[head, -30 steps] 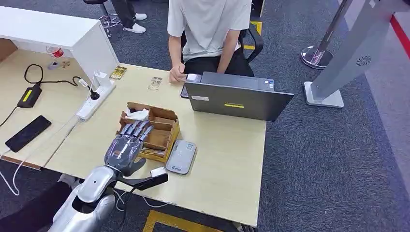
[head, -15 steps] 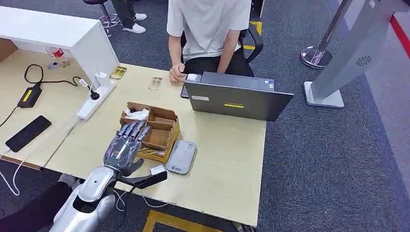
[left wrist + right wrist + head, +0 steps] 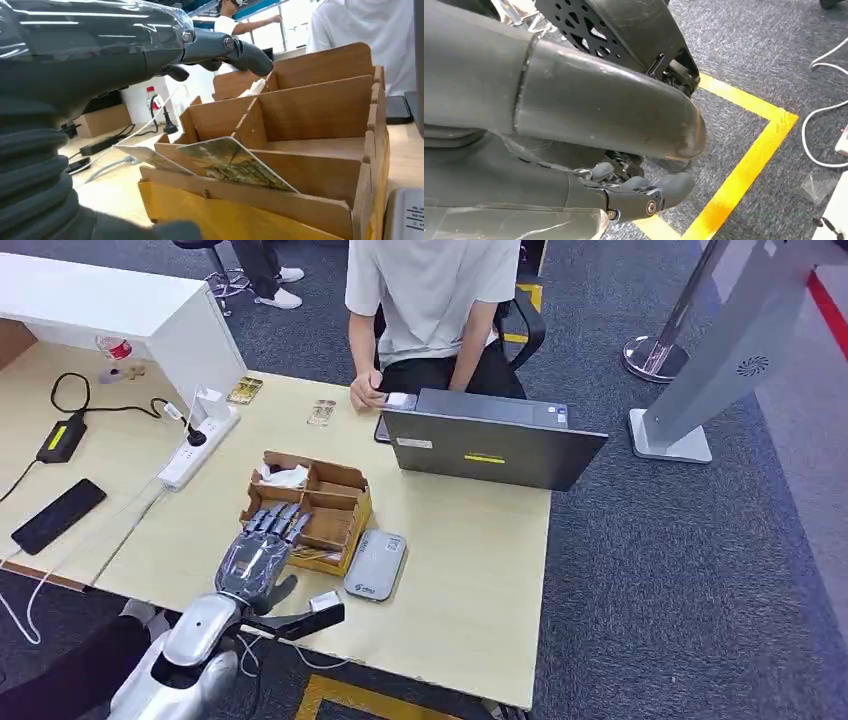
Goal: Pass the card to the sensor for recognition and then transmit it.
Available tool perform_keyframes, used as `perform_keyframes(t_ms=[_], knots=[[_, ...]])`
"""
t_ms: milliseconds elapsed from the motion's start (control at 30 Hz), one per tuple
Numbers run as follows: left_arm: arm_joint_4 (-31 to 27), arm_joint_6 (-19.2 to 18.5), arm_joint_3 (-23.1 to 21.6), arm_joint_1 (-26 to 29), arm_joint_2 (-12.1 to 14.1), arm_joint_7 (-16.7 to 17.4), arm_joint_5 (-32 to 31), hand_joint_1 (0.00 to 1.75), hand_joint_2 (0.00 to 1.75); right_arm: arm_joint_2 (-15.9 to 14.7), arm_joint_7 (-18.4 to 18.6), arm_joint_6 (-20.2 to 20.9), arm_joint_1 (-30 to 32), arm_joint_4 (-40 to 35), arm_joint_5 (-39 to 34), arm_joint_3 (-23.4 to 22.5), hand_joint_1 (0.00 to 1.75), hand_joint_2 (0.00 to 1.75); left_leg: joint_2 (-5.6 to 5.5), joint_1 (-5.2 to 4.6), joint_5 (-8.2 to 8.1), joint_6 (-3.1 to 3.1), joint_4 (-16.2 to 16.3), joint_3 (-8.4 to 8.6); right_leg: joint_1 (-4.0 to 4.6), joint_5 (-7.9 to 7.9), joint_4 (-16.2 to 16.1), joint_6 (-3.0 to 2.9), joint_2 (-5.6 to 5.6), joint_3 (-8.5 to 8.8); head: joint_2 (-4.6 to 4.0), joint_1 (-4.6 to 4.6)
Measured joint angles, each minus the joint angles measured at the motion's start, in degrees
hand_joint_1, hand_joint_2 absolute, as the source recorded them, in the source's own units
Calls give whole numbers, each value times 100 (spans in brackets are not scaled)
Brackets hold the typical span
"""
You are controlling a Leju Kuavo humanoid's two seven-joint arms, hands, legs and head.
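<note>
A brown cardboard box (image 3: pixel 335 502) with several compartments stands on the light wooden table (image 3: pixel 470 580). A patterned card (image 3: pixel 235 165) leans in its nearest compartment, seen in the head view as a card (image 3: pixel 312 554) at the box's front edge. My left hand (image 3: pixel 262 550) hovers over the box's near left part, fingers (image 3: pixel 245 52) stretched out above the dividers, holding nothing. A grey card reader (image 3: pixel 376 565) lies flat just right of the box. My right hand (image 3: pixel 624 195) hangs over the carpet with nothing in it.
A person (image 3: pixel 430 290) sits across the table behind a grey laptop (image 3: pixel 490 450). A white power strip (image 3: pixel 195 455), a black phone (image 3: pixel 58 515) and a charger (image 3: pixel 60 438) lie to the left. A small white part (image 3: pixel 325 600) sits on my left wrist's camera mount. A grey kiosk stand (image 3: pixel 720 350) is at the right.
My left hand has drawn back a little toward the table's near edge, its fingertips now over the box's front compartments. Nothing else has moved.
</note>
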Motion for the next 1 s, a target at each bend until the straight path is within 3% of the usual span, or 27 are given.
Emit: perform_keyframes(t_ms=[433,467,767,1000], knots=[[9,103,120,28,-11,-192,85,175,175,0,-2,2,8,-2,2,-39,0,0,0,-1,0,1,0,0,-1,0,0,0,0,1,0,-2],[9,105,122,28,-11,-193,87,175,175,0,-2,2,9,-2,2,-41,0,175,0,-1,0,1,0,0,-1,0,0,0,-1,1,0,0],[9,118,133,30,-17,-199,68,175,175,0,-2,0,11,-2,4,-44,0,175,-2,-1,0,1,0,0,-1,0,0,1,-2,2,0,0],[0,457,232,37,-120,-245,168,175,175,0,-20,-6,16,-2,2,-55,0,175,-2,-1,0,1,0,1,-2,0,0,1,-2,1,0,0]])
